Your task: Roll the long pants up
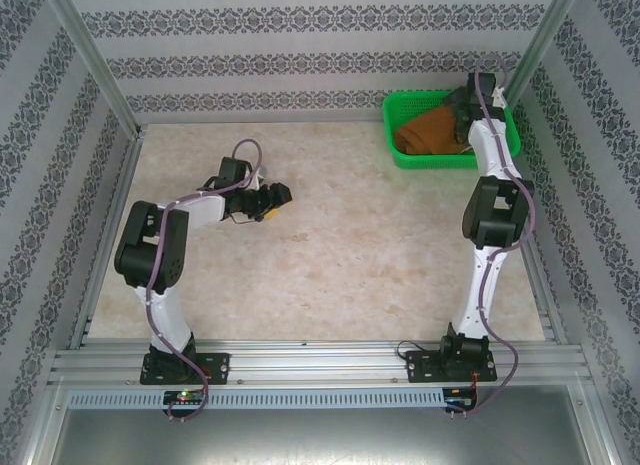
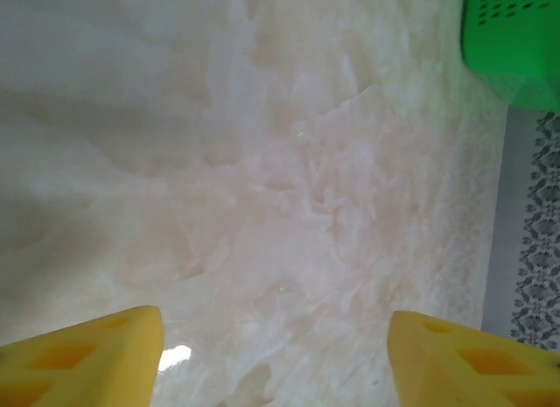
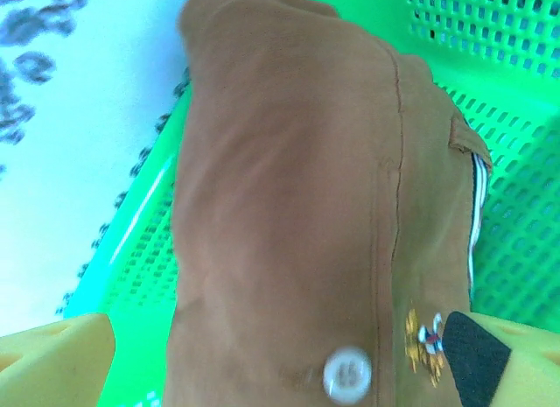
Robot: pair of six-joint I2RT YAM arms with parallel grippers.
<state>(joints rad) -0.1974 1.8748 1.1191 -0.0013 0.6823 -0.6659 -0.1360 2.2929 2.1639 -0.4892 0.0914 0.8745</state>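
Right gripper (image 3: 280,359) up close in the right wrist view: yellow fingers (image 3: 52,359) spread wide either side of the long pants (image 3: 289,206), not pinching. This view resolves a seam, white button (image 3: 347,375) and small embroidered logo (image 3: 424,341). Top view gives the pants as a brown lump inside the green basket (image 1: 440,157). Left gripper (image 1: 275,197) sits well left of the basket over the bare table (image 1: 350,275). Left wrist view shows its fingers wide apart, nothing between, basket corner at upper right.
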